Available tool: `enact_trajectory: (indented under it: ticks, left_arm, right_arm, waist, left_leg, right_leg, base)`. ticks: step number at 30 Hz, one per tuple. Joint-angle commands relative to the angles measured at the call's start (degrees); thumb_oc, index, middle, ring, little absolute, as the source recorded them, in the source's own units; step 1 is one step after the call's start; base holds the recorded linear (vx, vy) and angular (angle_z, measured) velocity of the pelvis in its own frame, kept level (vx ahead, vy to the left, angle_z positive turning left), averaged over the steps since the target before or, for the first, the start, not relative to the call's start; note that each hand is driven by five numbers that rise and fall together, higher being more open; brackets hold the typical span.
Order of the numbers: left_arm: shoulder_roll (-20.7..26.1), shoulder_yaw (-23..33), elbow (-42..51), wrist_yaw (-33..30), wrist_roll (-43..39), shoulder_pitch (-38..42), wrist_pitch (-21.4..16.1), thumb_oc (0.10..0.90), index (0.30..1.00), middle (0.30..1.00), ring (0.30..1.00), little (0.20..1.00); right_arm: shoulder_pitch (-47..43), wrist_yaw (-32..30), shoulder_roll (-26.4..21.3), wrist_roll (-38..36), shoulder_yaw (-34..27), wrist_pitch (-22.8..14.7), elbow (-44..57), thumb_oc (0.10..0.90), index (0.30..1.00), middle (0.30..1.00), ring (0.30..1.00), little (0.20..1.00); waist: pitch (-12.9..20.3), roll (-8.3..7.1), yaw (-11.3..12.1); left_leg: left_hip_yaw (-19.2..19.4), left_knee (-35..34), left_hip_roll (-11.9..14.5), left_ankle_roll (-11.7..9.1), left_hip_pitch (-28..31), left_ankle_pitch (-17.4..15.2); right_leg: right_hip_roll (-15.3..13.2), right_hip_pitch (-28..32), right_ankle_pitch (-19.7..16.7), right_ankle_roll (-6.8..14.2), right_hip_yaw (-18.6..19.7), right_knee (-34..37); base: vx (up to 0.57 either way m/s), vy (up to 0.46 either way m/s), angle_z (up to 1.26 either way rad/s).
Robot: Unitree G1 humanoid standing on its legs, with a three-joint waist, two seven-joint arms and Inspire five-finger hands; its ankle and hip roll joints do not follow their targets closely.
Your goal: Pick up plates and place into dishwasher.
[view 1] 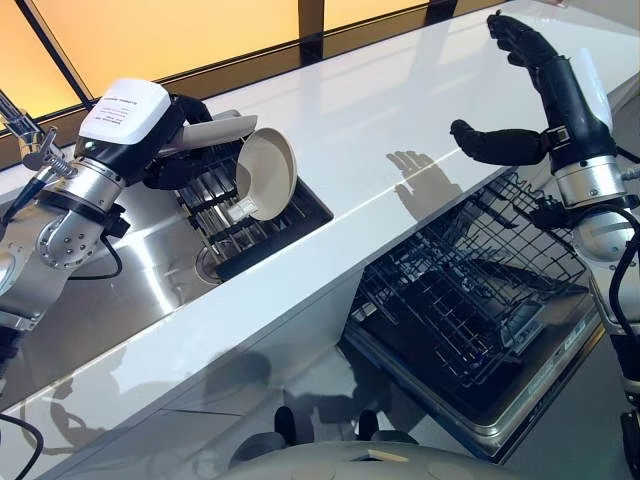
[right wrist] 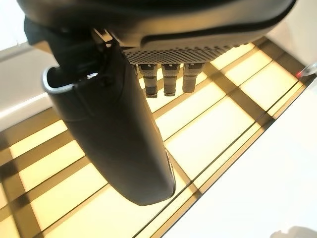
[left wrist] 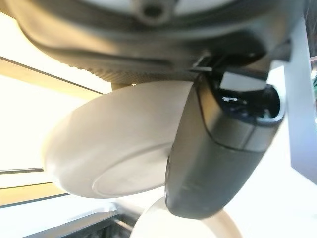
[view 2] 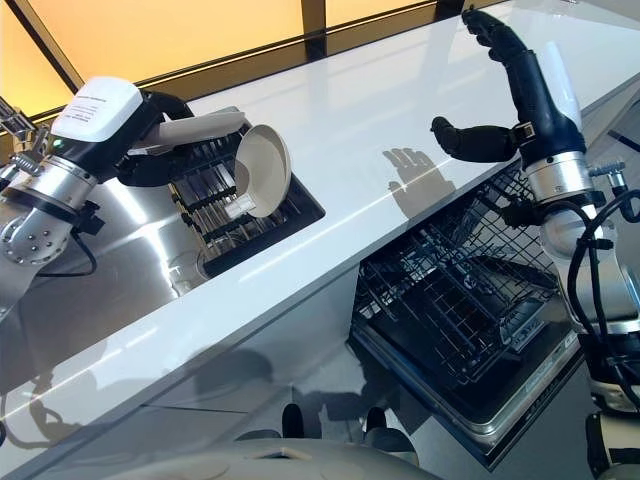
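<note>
Above the sink's dish rack (view 1: 240, 215), left hand (view 1: 170, 140) grips one plate (view 1: 205, 132); another plate (view 1: 266, 173) stands racked. Right hand (view 1: 520, 100) hovers, fingers spread, over white surface (view 1: 350, 120) beside the empty dishwasher rack (view 1: 470, 290).

A long white bench (view 1: 400, 120) ran beneath glowing amber windows (view 1: 180, 35). A steel sink (view 1: 150, 290) was set into it, with a dark drying rack (view 1: 235, 225) and a tap (view 1: 25, 135) at its far corner.

two plates: one plate (view 1: 212, 131) gripped in the left hand (view 1: 170, 140), one plate (view 1: 266, 173) standing on edge in the sink rack (view 1: 225, 215). one dishwasher rack (view 1: 470, 290), pulled out. one white table (view 1: 380, 110). two hands; right hand (view 1: 520, 95) raised, fingers spread.
</note>
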State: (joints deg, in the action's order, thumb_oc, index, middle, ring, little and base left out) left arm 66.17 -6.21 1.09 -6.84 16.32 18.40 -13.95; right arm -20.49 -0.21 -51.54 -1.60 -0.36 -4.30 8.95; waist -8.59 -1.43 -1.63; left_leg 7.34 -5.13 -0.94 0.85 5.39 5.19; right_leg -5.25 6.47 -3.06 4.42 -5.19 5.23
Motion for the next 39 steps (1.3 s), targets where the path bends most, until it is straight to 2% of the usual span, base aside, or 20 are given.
enact_trajectory:
  ticks: [1, 10, 19, 29, 34, 38, 39]
  left_arm:
    - [1.6, 5.1, 3.2, -3.0, -6.4, 11.3, -3.9, 0.1, 0.3, 0.3, 0.3, 0.2]
    - [-0.2, 0.5, 7.8, 0.5, -9.4, 16.0, -6.0, 0.1, 0.3, 0.3, 0.3, 0.2]
    - [-2.2, -4.1, 11.6, 4.7, -12.2, 19.6, -6.0, 0.1, 0.3, 0.3, 0.3, 0.2]
    - [-3.5, -7.3, 13.5, 6.9, -13.6, 21.9, -4.8, 0.1, 0.3, 0.3, 0.3, 0.2]
    - [-4.0, -7.7, 14.3, 6.6, -13.3, 22.4, -4.8, 0.1, 0.3, 0.3, 0.3, 0.2]
    - [-4.2, -8.5, 14.7, 6.0, -13.8, 23.1, -4.3, 0.1, 0.3, 0.3, 0.3, 0.2]
    - [-4.4, -8.7, 14.7, 5.8, -14.0, 23.3, -4.2, 0.1, 0.3, 0.3, 0.3, 0.2]
  right_arm:
    - [-9.9, 2.2, -6.2, -1.6, 1.7, -4.8, 3.2, 0.8, 0.9, 0.9, 0.9, 0.9]
    - [-15.8, 7.4, -6.6, -2.1, 8.3, -4.1, 3.9, 0.8, 0.9, 0.9, 0.9, 0.9]
    - [-20.0, 8.7, -5.1, -1.5, 13.6, -4.0, 5.4, 0.8, 0.9, 0.9, 0.9, 0.9]
    - [-22.0, 7.7, -2.8, -3.0, 16.2, -3.8, 7.0, 0.8, 0.9, 0.9, 0.9, 0.9]
    - [-22.3, 14.3, -1.7, -10.4, 18.2, 0.6, 8.3, 0.8, 0.9, 0.9, 0.9, 0.9]
    - [-22.5, 14.3, -1.0, -12.2, 19.7, 1.3, 8.4, 0.8, 0.9, 0.9, 0.9, 0.9]
    - [-22.7, 13.8, -0.5, -12.6, 20.0, 1.1, 8.3, 0.473, 0.62, 0.62, 0.62, 0.573]
  waist:
    - [6.0, 1.11, 0.4]
    - [6.4, 0.93, 0.5]
    - [6.6, 0.96, 0.6]
    - [6.5, 1.02, 0.7]
    - [6.5, 0.89, 0.8]
    - [6.5, 0.82, 0.8]
    - [6.5, 0.83, 0.7]
  left_leg:
    - [0.1, 0.1, -2.1, 0.2, 3.8, -7.1]
    - [-0.3, 0.1, -2.2, 0.4, 4.1, -7.2]
    - [-0.6, 0.1, -2.4, 0.7, 4.1, -7.3]
    - [-1.0, 0.1, -2.6, 0.9, 4.2, -7.3]
    - [-1.2, 0.1, -2.6, 0.9, 4.1, -7.2]
    - [-1.3, 0.1, -2.6, 0.9, 3.9, -7.1]
    - [-1.3, 0.1, -2.5, 0.8, 3.9, -7.1]
  right_leg:
    - [6.3, 1.1, 1.4, -0.9, -2.0, -0.2]
    - [6.0, 1.6, 1.4, -0.9, -2.2, -0.2]
    - [5.7, 1.7, 1.4, -0.8, -2.1, -0.2]
    - [5.7, 1.9, 1.3, -0.8, -1.6, -0.2]
    - [5.7, 1.9, 1.3, -0.8, -1.5, -0.2]
    - [5.6, 1.9, 1.3, -0.9, -1.5, -0.2]
    - [5.6, 1.8, 1.2, -0.9, -1.5, -0.2]
  base:
    - [-0.01, 0.006, 0.05]
    - [0.0, 0.009, 0.01]
    - [0.0, 0.0, 0.0]
    - [0.0, 0.0, 0.0]
    - [0.0, 0.0, 0.0]
    - [0.0, -0.001, 0.01]
    - [0.01, -0.004, 0.06]
